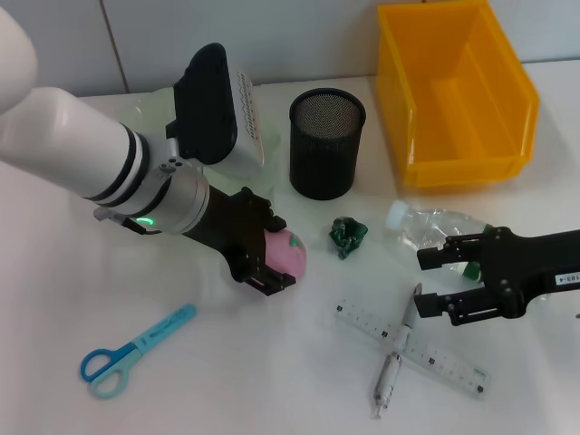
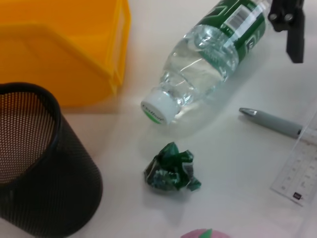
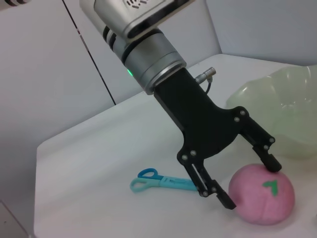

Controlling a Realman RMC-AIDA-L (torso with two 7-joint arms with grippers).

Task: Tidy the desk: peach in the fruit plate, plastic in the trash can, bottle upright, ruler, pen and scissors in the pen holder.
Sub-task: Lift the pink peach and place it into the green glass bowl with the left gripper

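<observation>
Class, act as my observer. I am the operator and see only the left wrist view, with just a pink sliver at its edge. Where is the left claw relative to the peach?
Observer: The left claw straddles the peach, one finger on each side. The peach sits on the table.
Operator: A black finger shows beside the lying bottle. Whose is it?
Observer: It belongs to the right claw, which is open at the label end of the bottle.
Operator: And where is the fruit plate?
Observer: The fruit plate sits just beyond the peach, mostly hidden behind the left arm in the head view.
</observation>
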